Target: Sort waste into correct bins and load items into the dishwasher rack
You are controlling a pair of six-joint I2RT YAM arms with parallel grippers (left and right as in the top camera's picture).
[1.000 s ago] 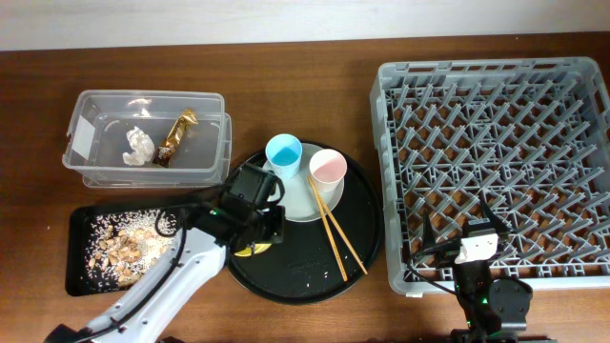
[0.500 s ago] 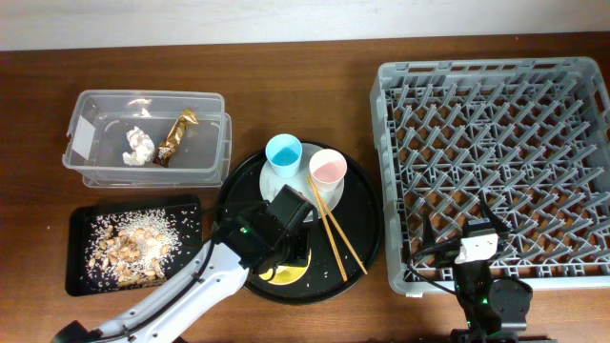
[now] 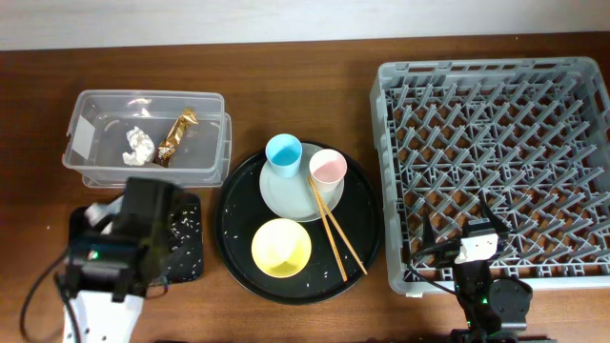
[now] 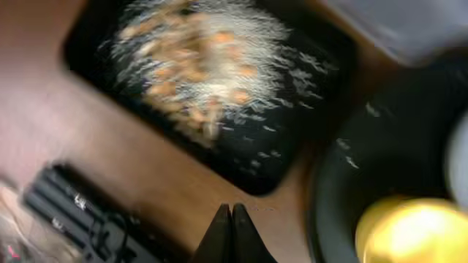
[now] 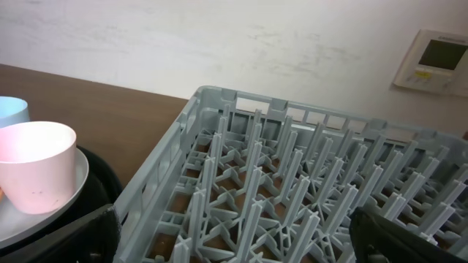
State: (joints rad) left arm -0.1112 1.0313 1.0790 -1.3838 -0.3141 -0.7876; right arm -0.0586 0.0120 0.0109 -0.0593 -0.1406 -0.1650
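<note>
The yellow bowl [image 3: 281,248] stands empty on the round black tray [image 3: 357,195], with the plate [image 3: 286,193], blue cup [image 3: 284,152], pink cup [image 3: 328,169] and chopsticks [image 3: 334,232]. My left arm [image 3: 129,238] hangs over the shallow black tray [image 3: 187,250]. In the left wrist view my left gripper [image 4: 232,218] is shut and empty above bare table, with food scraps and rice [image 4: 194,69] in the tray ahead. The clear tub [image 3: 95,170] holds the tissue [image 3: 139,145] and foil wrapper [image 3: 176,136]. My right gripper [image 5: 234,245] is open at the rack's [image 3: 496,162] front edge.
The right wrist view shows the rack's pegs [image 5: 292,183], the pink cup [image 5: 36,175] and the blue cup [image 5: 11,109] at the left. Rice grains are scattered on the round tray. The yellow bowl [image 4: 409,234] shows blurred at the lower right of the left wrist view.
My left gripper let go of the yellow bowl on the round tray, and the arm swung left over the black tray. The right arm has not moved.
</note>
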